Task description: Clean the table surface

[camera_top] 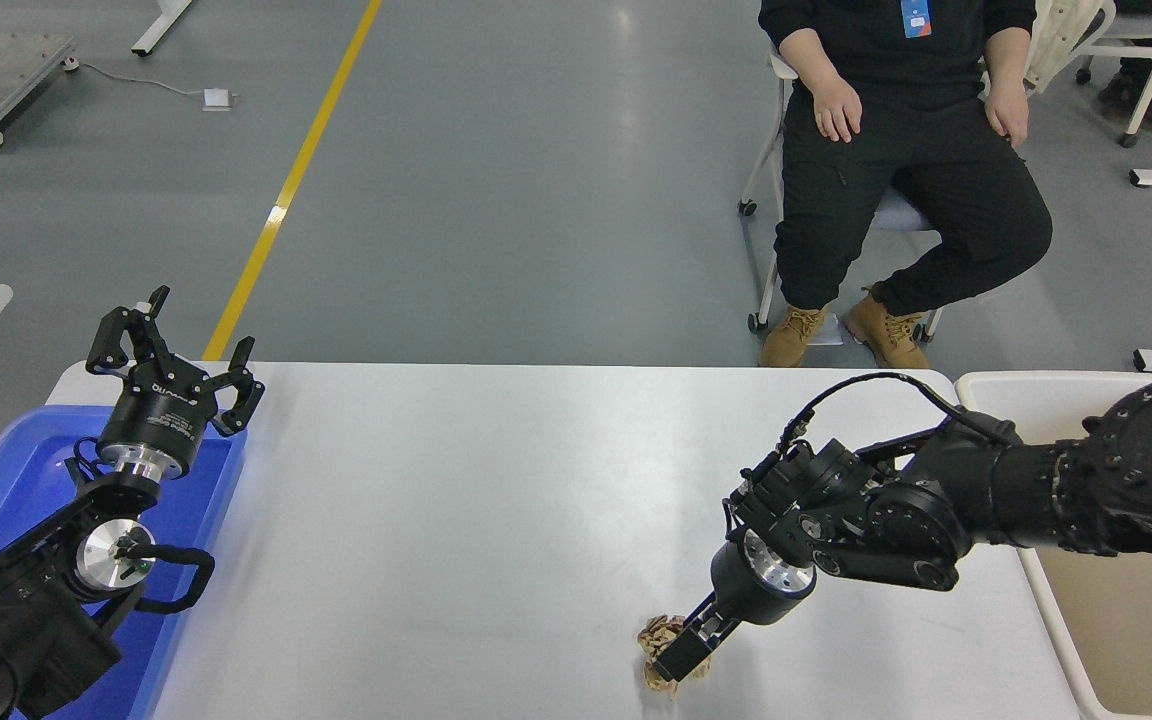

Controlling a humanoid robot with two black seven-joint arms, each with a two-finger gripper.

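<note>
The white table surface (496, 500) fills the lower middle of the head view. A small crumpled brown paper wad (658, 648) lies near its front edge. My right gripper (681, 660) reaches down from the right and is shut on the wad, which rests on the table. My left gripper (171, 360) is parked at the lower left over the blue tray, its fingers spread open and empty.
A blue plastic tray (6, 470) sits at the table's left end under the left arm. A beige bin (1126, 590) stands off the right end. A person in black sits on a chair (896, 210) beyond the far edge.
</note>
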